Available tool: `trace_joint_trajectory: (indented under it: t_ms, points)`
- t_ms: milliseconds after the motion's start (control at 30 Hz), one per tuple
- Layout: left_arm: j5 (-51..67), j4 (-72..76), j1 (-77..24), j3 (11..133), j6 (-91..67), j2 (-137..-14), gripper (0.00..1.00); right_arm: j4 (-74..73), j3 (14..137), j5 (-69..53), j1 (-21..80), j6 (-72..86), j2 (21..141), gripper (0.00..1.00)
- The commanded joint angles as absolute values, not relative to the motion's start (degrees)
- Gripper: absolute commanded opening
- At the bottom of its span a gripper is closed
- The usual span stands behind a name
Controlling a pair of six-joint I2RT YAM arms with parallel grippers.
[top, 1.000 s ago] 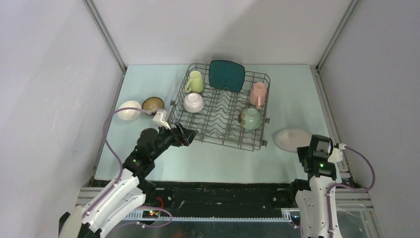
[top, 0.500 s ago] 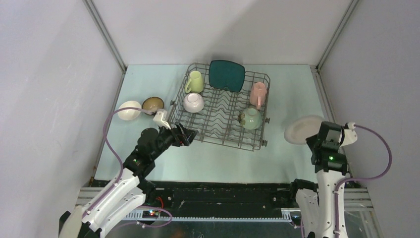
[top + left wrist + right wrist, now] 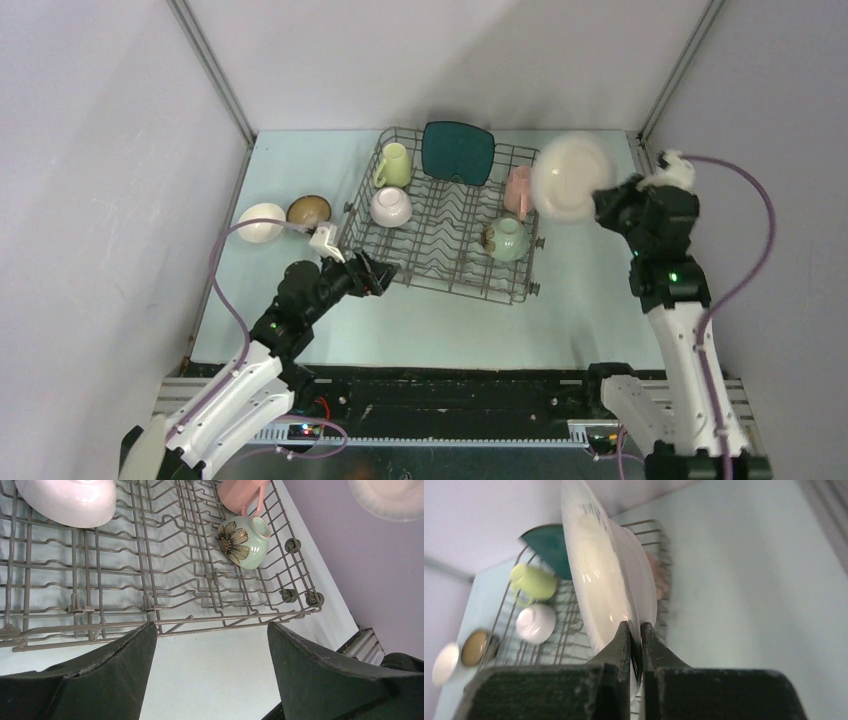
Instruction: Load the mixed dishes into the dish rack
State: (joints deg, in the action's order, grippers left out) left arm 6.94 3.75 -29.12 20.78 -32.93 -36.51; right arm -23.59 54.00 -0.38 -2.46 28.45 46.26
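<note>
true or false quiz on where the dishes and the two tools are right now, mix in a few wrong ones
1. The right tool is shut on the white plate. True.
2. The left tool holds a bowl. False: it is open and empty, by the near edge of the rack.
3. The teal plate stands on edge in the rack. True.
4. The brown bowl is in the rack. False: it sits on the table left of the rack, next to a white bowl.
5. The green mug lies in the rack. True.
</note>
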Motion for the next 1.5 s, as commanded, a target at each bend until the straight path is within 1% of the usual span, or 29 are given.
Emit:
trace_joint_trajectory:
  t_ms: [0,33,100,200,300,400,600,733,933,1167,1467]
  points:
    - [5.1,6.3,-29.5,20.2,-31.8,-34.7,0.88,-6.5,63.5,-4.8,11.9,14.9,54.2,0.0]
    - [4.9,6.7,-29.5,19.8,-31.8,-34.6,0.88,-5.7,65.5,-3.2,13.6,10.0,57.5,0.0]
    - [5.1,7.9,-29.6,19.0,-31.7,-33.9,0.88,-0.4,66.8,-4.1,17.9,2.4,61.6,0.0]
    - [4.8,9.4,-29.6,17.5,-31.1,-32.7,0.88,5.8,67.5,-5.5,20.6,-3.4,67.2,0.0]
    - [4.0,10.1,-29.6,17.0,-30.3,-32.3,0.88,9.2,68.8,-10.8,19.4,-8.3,71.1,0.0]
    - [3.7,10.6,-29.6,16.8,-29.3,-32.7,0.87,9.9,69.7,-20.1,19.0,-16.6,75.0,0.0]
    - [5.2,15.0,-29.6,15.8,-28.6,-34.7,0.87,13.2,71.7,-25.8,18.9,-29.2,82.2,0.0]
    - [6.8,17.0,-29.6,15.6,-27.8,-36.6,0.88,17.1,72.0,-28.1,18.8,-33.5,86.7,0.0]
    - [7.5,19.3,-29.6,14.6,-26.3,-37.0,0.88,17.1,75.4,-28.3,18.7,-37.4,93.1,0.0]
    - [3.7,17.2,-29.6,15.3,-24.3,-37.6,0.88,19.8,76.5,-24.4,19.5,-40.7,99.0,0.0]
    - [1.9,16.8,-29.6,16.5,-23.5,-40.4,0.88,22.7,76.6,-21.4,21.7,-41.7,105.5,0.0]
